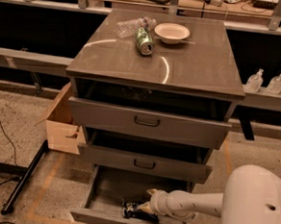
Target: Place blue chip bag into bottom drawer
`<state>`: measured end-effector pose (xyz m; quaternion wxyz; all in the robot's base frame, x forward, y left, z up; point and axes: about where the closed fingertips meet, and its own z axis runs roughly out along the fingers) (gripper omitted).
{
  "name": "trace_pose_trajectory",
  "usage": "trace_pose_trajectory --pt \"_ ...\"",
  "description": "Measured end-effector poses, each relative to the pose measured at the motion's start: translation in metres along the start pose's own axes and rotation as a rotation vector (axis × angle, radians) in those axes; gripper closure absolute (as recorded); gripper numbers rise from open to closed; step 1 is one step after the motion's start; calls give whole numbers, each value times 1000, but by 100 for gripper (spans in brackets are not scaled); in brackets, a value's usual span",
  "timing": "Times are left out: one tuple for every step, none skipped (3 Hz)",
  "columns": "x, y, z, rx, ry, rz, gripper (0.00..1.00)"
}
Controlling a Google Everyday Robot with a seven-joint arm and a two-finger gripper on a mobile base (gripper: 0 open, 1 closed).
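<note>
The bottom drawer (110, 188) of the grey cabinet is pulled open, showing its flat grey floor and low front panel. My white arm reaches in from the right. My gripper (142, 213) is inside the drawer, low over the floor near the front panel. The blue chip bag (129, 210) shows as a small dark glossy shape with white marks at the gripper's tip, on or just above the drawer floor. Part of it is hidden by the gripper.
The two upper drawers (147, 121) stand partly open above my arm. On the cabinet top are a clear bottle (129, 26), a green can (145, 41) and a white bowl (171, 32). A cardboard box (62, 123) and a black pole (25, 175) are at the left.
</note>
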<state>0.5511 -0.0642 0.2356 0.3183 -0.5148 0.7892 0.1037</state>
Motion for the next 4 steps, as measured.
trace_pose_trajectory --pt "-7 -4 -29 25 5 9 11" --pt "-3 -13 -81 45 36 24 34" --pt "-9 -18 -91 54 36 10 58" --pt "-10 -17 -91 53 35 10 55"
